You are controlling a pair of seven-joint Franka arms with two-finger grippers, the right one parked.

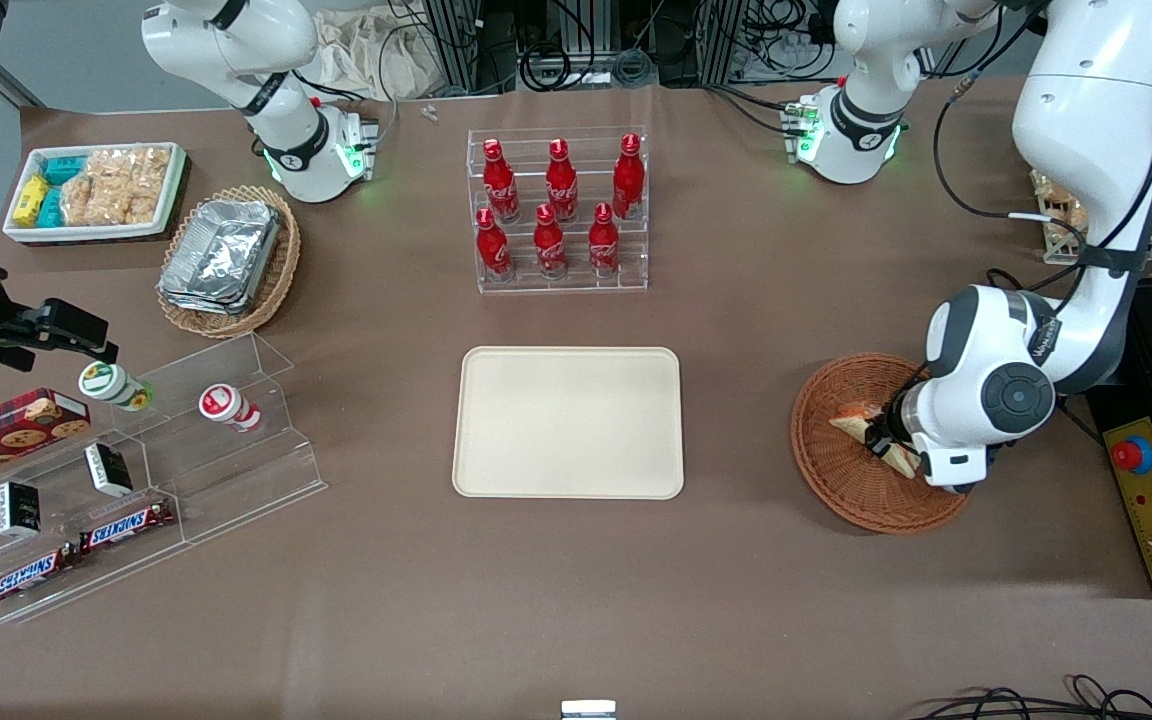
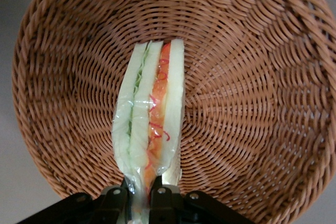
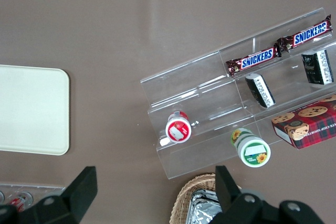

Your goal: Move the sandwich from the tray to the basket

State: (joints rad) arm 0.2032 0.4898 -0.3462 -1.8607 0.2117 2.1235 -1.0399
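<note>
Well, the left gripper [image 2: 139,195] pinches the sandwich [image 2: 152,103] by the end of its clear wrap [image 2: 137,186], at the basket [image 2: 236,103]. I can't tell if they touch. It looks light and squishy, so hold the wrap, not the soft bread [image 2: 176,87].

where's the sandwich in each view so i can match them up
Front view: sandwich inside the rim of the wicker basket.
Left wrist view: its wrapped end pinched in the claw, over the basket.
Right wrist view: not in it.
Shared landmark: basket, front and left wrist; white tray, front and right wrist.
</note>
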